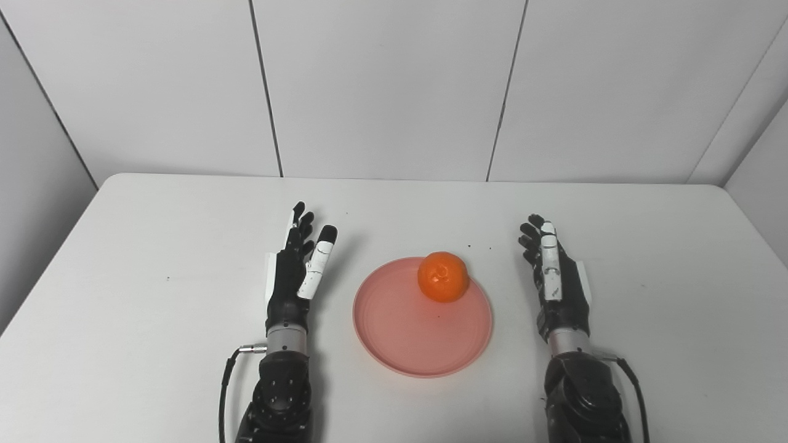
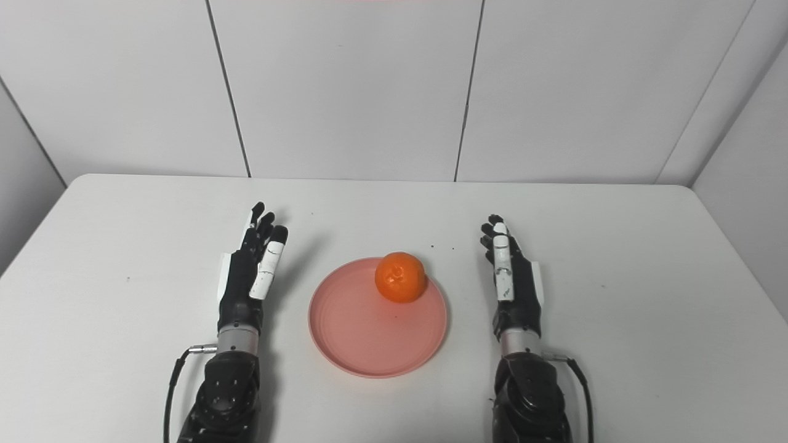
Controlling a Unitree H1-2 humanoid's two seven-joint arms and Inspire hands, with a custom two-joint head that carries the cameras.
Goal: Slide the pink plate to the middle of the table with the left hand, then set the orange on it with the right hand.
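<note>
While the orange (image 1: 443,277) sits on the far part of the pink plate (image 1: 406,338), near the middle of the tabletop (image 1: 154,258), the left hand (image 1: 295,271) and right hand (image 1: 557,277) flank the plate, apart from it, fingers extended, holding nothing. No writing is legible.

In front of me is a white table (image 1: 154,258) with rounded far corners, its top matte and marked by a few tiny dark specks. Behind its far edge stands a white panelled wall (image 1: 388,86), split by thin dark seams that run top to bottom. On the left a grey side wall (image 1: 31,184) angles in, and on the right another pale panel (image 1: 760,154) does the same. The light is soft and even.
</note>
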